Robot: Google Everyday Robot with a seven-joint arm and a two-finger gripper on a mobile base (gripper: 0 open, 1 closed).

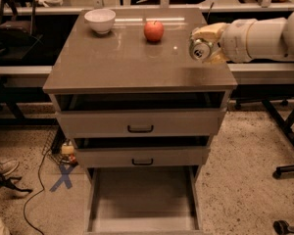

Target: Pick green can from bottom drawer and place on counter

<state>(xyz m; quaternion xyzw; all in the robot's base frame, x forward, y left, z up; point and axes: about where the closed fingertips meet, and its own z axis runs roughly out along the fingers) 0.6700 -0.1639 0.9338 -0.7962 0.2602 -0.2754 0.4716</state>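
My gripper [204, 44] reaches in from the right on a white arm and is shut on the green can [200, 49]. The can lies on its side in the grip, its silver top facing the camera, a little above the right side of the counter [117, 58]. The bottom drawer [142, 199] stands pulled out at the foot of the cabinet, and its flat floor shows nothing on it.
A white bowl [100, 20] and a red apple [154, 31] stand at the back of the counter. Two drawers with black handles [140, 129] sit slightly open under the top. A blue X mark [62, 177] and cables lie on the floor at the left.
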